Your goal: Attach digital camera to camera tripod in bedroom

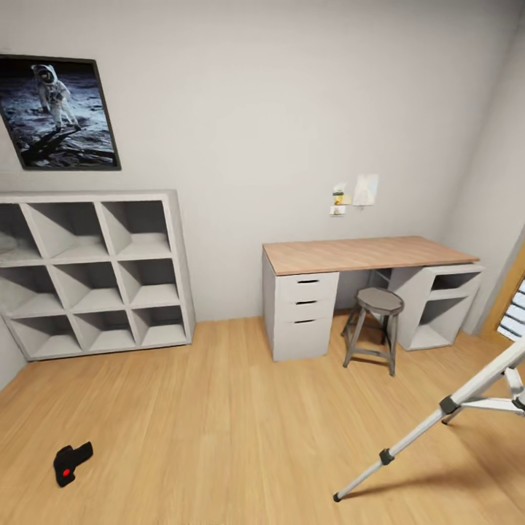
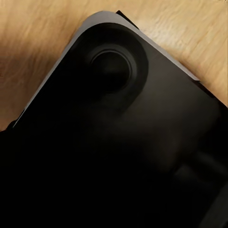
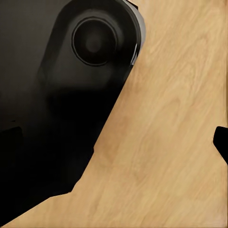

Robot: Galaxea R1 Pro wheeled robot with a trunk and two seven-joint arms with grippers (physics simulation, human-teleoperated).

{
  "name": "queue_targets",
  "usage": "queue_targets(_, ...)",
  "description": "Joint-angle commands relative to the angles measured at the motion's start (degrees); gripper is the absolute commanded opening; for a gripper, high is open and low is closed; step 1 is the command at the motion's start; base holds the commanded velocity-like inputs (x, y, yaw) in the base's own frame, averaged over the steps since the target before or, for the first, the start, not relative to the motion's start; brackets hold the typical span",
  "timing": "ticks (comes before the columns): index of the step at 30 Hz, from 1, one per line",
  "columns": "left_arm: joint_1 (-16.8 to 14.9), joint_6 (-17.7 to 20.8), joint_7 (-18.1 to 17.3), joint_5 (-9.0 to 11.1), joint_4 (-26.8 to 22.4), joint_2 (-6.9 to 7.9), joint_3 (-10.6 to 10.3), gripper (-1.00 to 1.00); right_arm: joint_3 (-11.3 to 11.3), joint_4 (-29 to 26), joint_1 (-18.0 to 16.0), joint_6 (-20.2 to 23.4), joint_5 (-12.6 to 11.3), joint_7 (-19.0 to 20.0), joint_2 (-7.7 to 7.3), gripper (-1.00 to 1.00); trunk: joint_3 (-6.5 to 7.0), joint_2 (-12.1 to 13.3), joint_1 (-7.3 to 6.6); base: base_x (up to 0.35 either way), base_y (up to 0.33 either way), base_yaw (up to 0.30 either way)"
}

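Digital camera (image 1: 71, 462) lies on the light wood floor (image 1: 219, 423) at the lower left of our head view, small and black, with a red button on its upper side. It rests alone, well apart from the camera tripod (image 1: 445, 408), which stands at the lower right. Of the tripod we see silver legs with black joints; one long leg reaches down to a black foot on the floor, and the head of the tripod is cut off by the edge of the picture.

Between them, against the grey back wall, we see a grey desk with a wood tabletop (image 1: 364, 254) and three drawers, and a round grey stool (image 1: 373, 324) just in front of it. A white cube shelf (image 1: 95, 273) stands at the left, and above it hangs a framed picture of an astronaut (image 1: 57, 113). Some small papers (image 1: 356, 193) are fixed on the wall above the desk.

In both wrist views we see a dark rounded body of the robot close to the lens, over the wood floor. The fingers of our hands are not shown clearly, so we cannot tell if the left or the right hand is apart or together.
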Motion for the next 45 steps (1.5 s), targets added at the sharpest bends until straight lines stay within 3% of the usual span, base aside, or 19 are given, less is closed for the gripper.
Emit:
queue_targets(1, 0.01, -0.12, 0.04, 0.1, -0.06, -0.03, 0.05, 1.0, 0.06, 0.04, -0.03, -0.19, 0.2, -0.04, -0.02, 1.0, -0.08, -0.03, 0.0, 0.0, 0.0, 0.3)
queue_targets(12, 0.01, 0.04, -0.04, -0.9, -0.15, -0.34, 0.05, 1.0, 0.27, 0.04, -0.03, -0.02, 0.52, 0.04, -0.09, 1.0, -0.25, -0.03, 0.0, 0.0, 0.0, 0.3)
queue_targets(18, 0.01, -0.07, -0.05, -2.58, -0.25, -0.78, 0.21, 1.0, 0.29, 0.04, -0.03, -0.06, 0.55, 0.05, -0.11, 1.0, -0.26, -0.03, 0.0, 0.0, 0.0, 0.3)
queue_targets(21, 0.01, -0.11, 0.02, -5.04, -0.24, -1.22, 0.25, 1.0, 0.29, 0.04, -0.03, -0.1, 0.55, 0.05, -0.11, 1.0, -0.26, -0.03, 0.0, 0.0, 0.0, 0.3)
queue_targets(26, 0.01, -0.15, 0.04, -6.46, -0.21, -1.34, 0.31, 1.0, 0.3, 0.04, -0.03, -0.12, 0.52, 0.03, -0.17, 1.0, -0.26, -0.03, 0.0, 0.0, 0.0, 0.3)
queue_targets(45, 0.01, -0.29, 0.04, -6.81, -0.16, -1.26, 0.25, 1.0, 0.3, 0.04, -0.03, -0.2, 0.46, 0.0, -0.6, 1.0, -0.26, -0.03, 0.0, 0.014, 0.0, 0.3)
